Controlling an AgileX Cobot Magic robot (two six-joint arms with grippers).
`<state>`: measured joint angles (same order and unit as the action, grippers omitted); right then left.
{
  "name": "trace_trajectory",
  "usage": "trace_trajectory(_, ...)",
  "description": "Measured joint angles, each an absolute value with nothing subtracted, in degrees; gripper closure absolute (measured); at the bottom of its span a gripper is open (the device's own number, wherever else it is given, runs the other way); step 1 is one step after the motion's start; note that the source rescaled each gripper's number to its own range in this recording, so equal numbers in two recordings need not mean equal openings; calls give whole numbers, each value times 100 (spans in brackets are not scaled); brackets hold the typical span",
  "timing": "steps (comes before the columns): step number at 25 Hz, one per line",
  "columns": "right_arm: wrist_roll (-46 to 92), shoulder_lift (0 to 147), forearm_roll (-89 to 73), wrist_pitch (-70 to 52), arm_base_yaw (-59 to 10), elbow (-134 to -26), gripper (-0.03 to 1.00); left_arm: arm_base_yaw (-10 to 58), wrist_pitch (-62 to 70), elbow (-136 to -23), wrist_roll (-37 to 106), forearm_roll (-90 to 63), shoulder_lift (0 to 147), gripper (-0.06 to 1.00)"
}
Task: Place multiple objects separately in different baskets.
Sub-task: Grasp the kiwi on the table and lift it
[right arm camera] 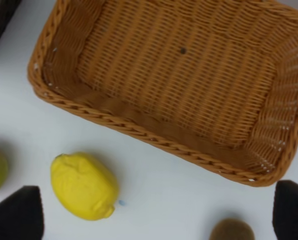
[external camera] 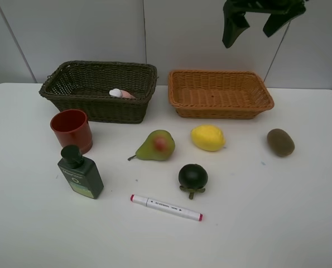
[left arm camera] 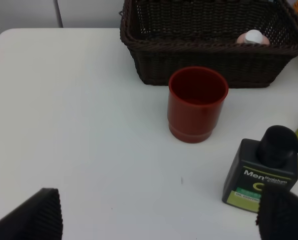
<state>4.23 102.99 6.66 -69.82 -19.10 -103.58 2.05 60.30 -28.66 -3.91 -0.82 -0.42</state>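
Left end effector: you have it spread wide with nothing between the fingers. It hangs over the surface near the red cup and the dark green bottle.
Right end effector: also wide and empty, held high above the back of the orange basket. Its camera looks down on that basket's near rim, the lemon and the kiwi.
Dark basket: at the back left of the surface. The pink bottle lies inside it, toward its right side.
Orange basket: to the right of the dark basket, with a gap between them.
Red cup: upright, mouth up, just in front of the dark basket's left front corner.
Dark green bottle: upright with a black cap, close in front of the cup and not touching it.
Pear: on its side in the middle, stem pointing left, with the lemon near its right, apart.
Kiwi: on its own at the right, in front of the orange basket's right corner.
Dark green round fruit: in front of the gap between pear and lemon.
White marker: flat and slanted at the front — you will find it just in front of the round fruit.
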Motion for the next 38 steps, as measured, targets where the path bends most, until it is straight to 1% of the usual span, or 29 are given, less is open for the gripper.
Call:
trace_trajectory(7,422,10228,666,-6983,-1638,-10358,-3,205,6030,-2861,-391,-82,-42,-6)
trace_trajectory(13,422,9968,665,-6981,-1259,-10235,-3,205,6030,-2861,-391,-82,-42,-6)
trace_trajectory(22,422,9244,795,-6986,-597,-9048,-3,205,6030,-2861,-391,-82,-42,-6)
trace_trajectory(27,422,9085,791,-6957,-484,-8292,-3,205,6030,-2861,-391,-82,-42,-6)
trace_trajectory(38,422,9079,686,-5495,-466,-6752,-3,205,6030,-2861,-391,-82,-42,-6)
